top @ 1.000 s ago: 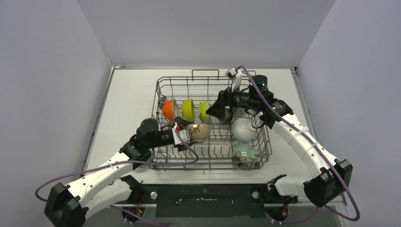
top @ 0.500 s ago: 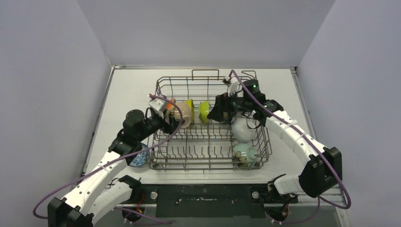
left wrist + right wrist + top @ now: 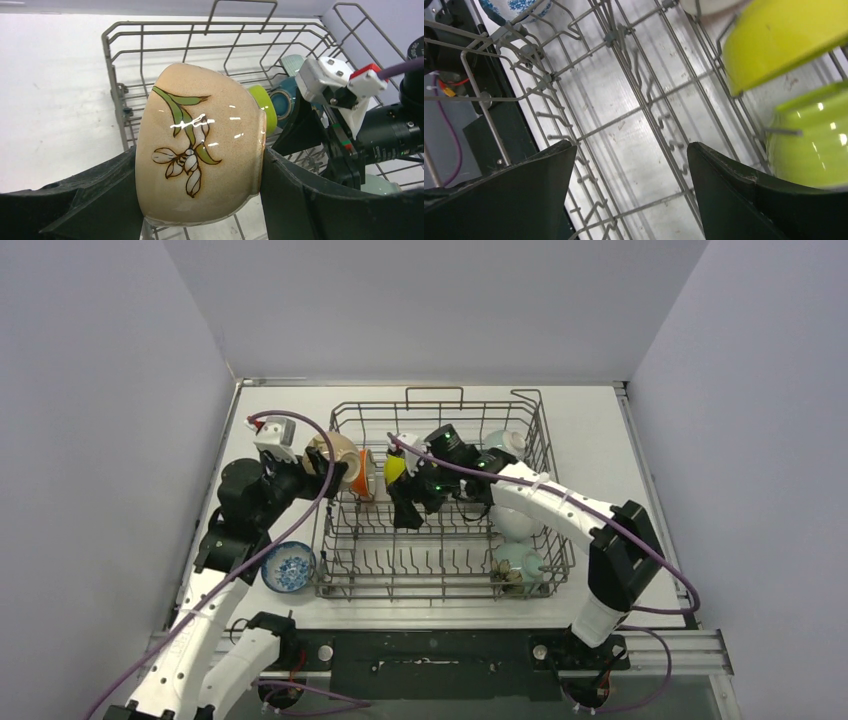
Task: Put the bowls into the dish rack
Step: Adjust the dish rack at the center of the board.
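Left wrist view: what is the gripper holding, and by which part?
The left gripper holds the beige flower-painted bowl, tipped on its side, with one finger at the bowl's rim and the other against its base.

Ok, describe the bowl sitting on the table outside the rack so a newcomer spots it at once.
Find the dish rack, the big grey wire basket mid-table. Just off its near left corner, on the table, stands the blue-patterned bowl, mouth up. It alone is blue-and-white and sits on the table.
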{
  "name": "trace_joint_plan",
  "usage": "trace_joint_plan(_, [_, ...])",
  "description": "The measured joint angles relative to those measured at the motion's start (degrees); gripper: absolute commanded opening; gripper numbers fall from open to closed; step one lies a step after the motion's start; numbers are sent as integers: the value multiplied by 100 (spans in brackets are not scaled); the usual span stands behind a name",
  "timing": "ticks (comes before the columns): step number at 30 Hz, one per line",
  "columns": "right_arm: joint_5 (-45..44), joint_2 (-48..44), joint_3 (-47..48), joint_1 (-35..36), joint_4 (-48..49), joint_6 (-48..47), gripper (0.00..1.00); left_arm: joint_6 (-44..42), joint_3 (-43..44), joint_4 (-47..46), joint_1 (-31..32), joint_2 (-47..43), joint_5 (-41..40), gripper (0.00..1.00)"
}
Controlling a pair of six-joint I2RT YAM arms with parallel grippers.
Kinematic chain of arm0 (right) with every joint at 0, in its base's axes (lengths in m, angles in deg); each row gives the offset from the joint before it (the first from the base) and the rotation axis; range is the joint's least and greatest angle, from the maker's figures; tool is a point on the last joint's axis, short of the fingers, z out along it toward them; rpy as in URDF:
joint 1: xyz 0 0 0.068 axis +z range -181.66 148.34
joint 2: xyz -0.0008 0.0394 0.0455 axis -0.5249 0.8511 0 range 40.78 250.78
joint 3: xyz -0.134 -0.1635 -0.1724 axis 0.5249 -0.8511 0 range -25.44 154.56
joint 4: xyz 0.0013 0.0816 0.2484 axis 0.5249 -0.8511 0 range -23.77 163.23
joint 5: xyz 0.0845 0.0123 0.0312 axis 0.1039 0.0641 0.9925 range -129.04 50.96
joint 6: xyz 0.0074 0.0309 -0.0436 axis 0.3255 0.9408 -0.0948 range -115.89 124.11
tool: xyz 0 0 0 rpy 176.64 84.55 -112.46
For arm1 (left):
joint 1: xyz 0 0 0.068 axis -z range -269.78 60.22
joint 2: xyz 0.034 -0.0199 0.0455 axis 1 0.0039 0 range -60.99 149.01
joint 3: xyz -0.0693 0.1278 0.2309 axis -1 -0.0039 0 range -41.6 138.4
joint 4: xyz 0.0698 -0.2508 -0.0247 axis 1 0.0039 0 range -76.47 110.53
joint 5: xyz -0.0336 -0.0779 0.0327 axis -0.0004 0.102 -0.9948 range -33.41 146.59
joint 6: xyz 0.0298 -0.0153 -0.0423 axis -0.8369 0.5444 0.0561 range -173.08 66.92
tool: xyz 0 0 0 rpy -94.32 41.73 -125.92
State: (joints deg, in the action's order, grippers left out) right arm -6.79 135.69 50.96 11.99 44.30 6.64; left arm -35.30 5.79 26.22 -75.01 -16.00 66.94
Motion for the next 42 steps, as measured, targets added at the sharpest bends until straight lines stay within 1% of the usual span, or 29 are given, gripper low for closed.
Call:
trace_joint_plan(3, [-269, 286, 330, 306, -35, -236, 85, -2, 26, 192, -63, -109, -149, 0])
trace_joint_plan(7, [-549, 560, 538, 584, -92, -520, 84, -4, 26, 437, -87, -225, -264, 0])
trace_joint_plan(11, [-769, 817, 857, 656, -323, -765, 77, -42, 28, 601, -101, -319, -400, 0])
trace_joint_plan(14, [-852, 1086, 1088, 706, -374, -933, 76, -101, 63, 778, -101, -354, -595, 0])
trace_joint_plan(16, [-894, 1377, 1198, 787, -372, -1036, 76, -164, 90, 903, -103, -367, -728, 0])
trace_joint_plan(20, [-955, 1735, 1204, 872, -444, -1182, 79, -282, 125, 1071, -114, -461, -1003, 0])
trace_joint_plan(25, [-850, 1797, 1209, 887, -387, -1235, 78, -365, 127, 1163, -116, -616, -1235, 0])
trace_joint_plan(29, [-549, 1801, 1178, 850, 0, -1099, 78, -409, 129, 1241, -127, -706, -1443, 0])
trace_joint_plan(31, [-367, 1801, 1064, 833, 391, -944, 77, -452, 129, 1272, -127, -750, -1541, 0])
trace_joint_plan(35, [-111, 1794, 719, 811, 1123, -610, 72, -498, 129, 1294, -127, -822, -1714, 0])
trace_joint_plan(38, [-17, 1786, 570, 734, 1576, -269, 64, -509, 129, 1314, -127, -866, -1777, 0])
trace_joint_plan(42, [92, 1786, 463, 715, 2098, 149, 59, -514, 129, 1368, -133, -892, -1790, 0])
